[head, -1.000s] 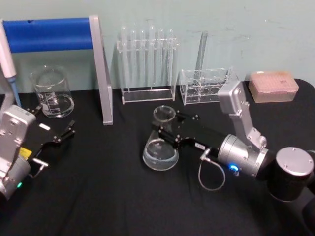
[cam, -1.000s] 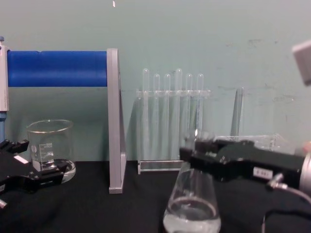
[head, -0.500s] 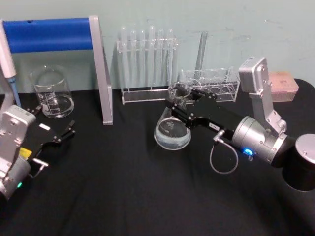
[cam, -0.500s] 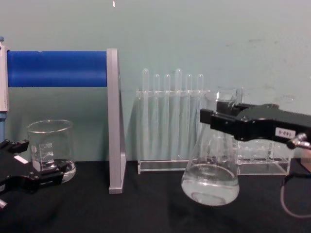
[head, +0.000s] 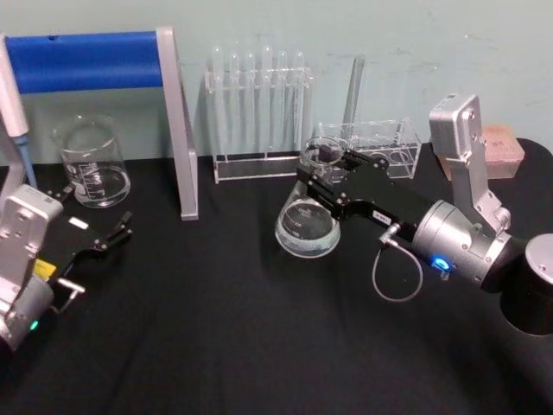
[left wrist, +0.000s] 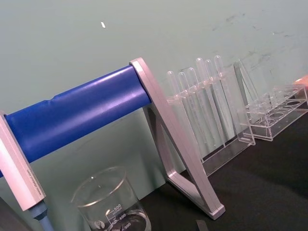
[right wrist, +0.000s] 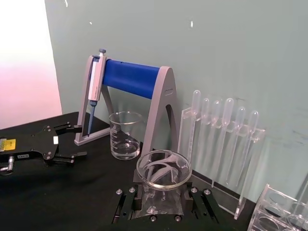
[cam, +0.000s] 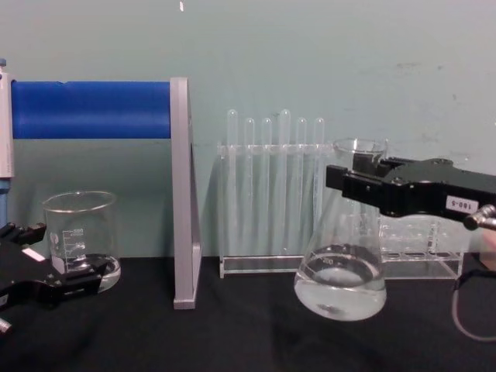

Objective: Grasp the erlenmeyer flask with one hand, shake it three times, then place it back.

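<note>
We see the erlenmeyer flask (cam: 341, 271), clear glass with a little clear liquid in its wide base, hanging just above the black table (head: 216, 346) before the test tube rack (head: 259, 112); the right gripper (head: 323, 169) is clamped around its neck. The left gripper (head: 97, 211) rests at the table's left, jaws spread and empty; a pale green wall (cam: 310, 54) stands behind.

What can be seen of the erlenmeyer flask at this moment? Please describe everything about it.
The erlenmeyer flask is clear glass, conical, with a wide round base, a narrow neck and a flared rim. A little clear liquid lies in its bottom. The right gripper is shut on its neck, just under the rim, and nothing else touches it. It hangs nearly upright, slightly tilted, and seems lifted off the black table, in front of the test tube rack.
</note>
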`<state>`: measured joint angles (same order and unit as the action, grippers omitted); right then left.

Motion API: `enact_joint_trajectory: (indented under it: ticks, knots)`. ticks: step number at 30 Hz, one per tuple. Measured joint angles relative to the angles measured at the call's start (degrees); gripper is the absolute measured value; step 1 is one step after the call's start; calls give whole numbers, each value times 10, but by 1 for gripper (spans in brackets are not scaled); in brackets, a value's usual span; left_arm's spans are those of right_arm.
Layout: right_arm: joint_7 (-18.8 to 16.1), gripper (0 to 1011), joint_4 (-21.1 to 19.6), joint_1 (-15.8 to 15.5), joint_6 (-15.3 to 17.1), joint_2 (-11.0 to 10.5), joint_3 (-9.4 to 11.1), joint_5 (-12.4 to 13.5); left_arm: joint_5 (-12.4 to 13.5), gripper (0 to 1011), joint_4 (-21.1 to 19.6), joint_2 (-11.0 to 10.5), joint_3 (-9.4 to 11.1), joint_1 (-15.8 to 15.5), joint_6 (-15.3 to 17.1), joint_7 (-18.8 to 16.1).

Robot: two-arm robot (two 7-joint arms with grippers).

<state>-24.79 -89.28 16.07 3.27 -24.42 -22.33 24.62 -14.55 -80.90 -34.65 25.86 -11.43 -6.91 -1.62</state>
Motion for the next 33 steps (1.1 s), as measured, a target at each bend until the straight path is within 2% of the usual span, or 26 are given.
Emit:
enact_joint_trajectory:
  ticks: [6, 15, 23, 33]
  knots:
    - [3, 456, 2, -1, 0, 2, -1, -2, 0, 1001, 0, 0, 0, 0, 0, 0]
    - [12, 456, 2, -1, 0, 11, -10, -19, 0, 1001, 0, 0, 0, 0, 0, 0]
    - [14, 456, -9, -5, 0, 26, -29, -36, 0, 1001, 0, 0, 0, 0, 0, 0]
    - [5, 456, -25, -10, 7, 46, -54, -41, 0, 1001, 0, 0, 0, 0, 0, 0]
